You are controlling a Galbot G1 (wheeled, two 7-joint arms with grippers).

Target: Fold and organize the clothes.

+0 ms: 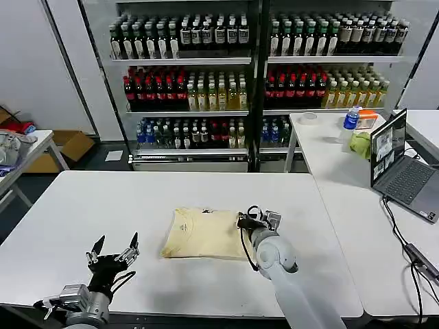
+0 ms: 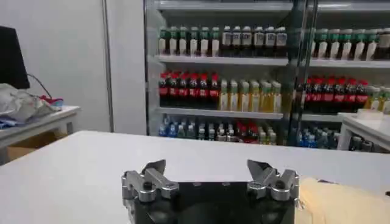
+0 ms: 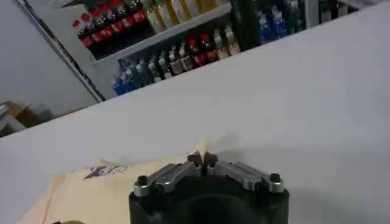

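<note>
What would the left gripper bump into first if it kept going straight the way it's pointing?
Probably nothing soon: the open left gripper faces bare white table, with the pale cream-yellow T-shirt off to one side. Beyond the table's far edge stand the drink shelves, though depth is hard to judge.

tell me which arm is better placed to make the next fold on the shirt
Right, probably. The right claw is shut at the edge of the folded T-shirt, seemingly pinching fabric. The left claw hovers open over the bare table, apart from it.

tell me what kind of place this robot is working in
Probably a robotics lab staged like a shop: shelves of bottled drinks behind a white table, with an open laptop on a side desk.
</note>
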